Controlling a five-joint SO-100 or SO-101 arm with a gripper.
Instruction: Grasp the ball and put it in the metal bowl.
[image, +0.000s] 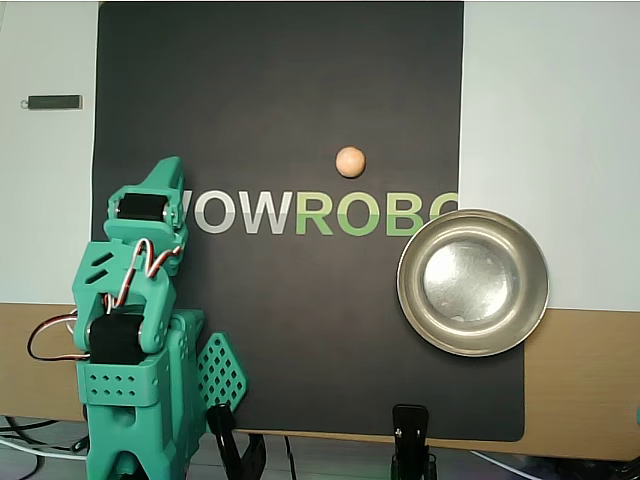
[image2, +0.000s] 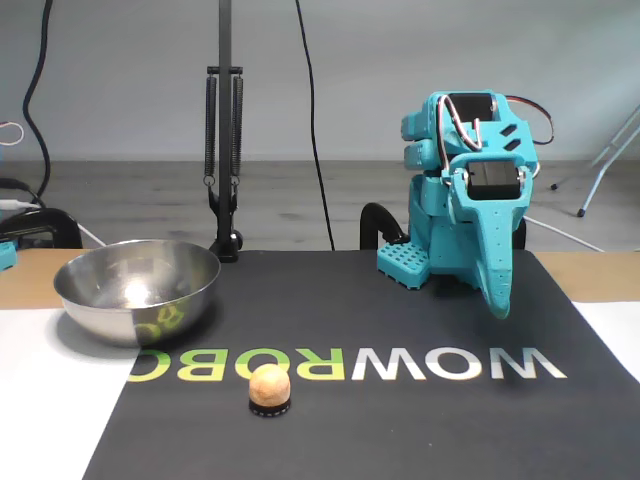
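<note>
Ball (image: 350, 161) — small, matte peach-orange — sits on the dark mat (image: 280, 300); pincer (image2: 497, 300) looks closed, empty.

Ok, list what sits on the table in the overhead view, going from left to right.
Small dark stick → green robot arm with its gripper → ball → metal bowl. All but the stick sit on the black mat, the bowl overhanging its right edge.

Teal arm (image2: 465, 190) folded compactly over its base; gripper (image2: 498, 300) points downward near the mat, jaws together, holding nothing.
</note>
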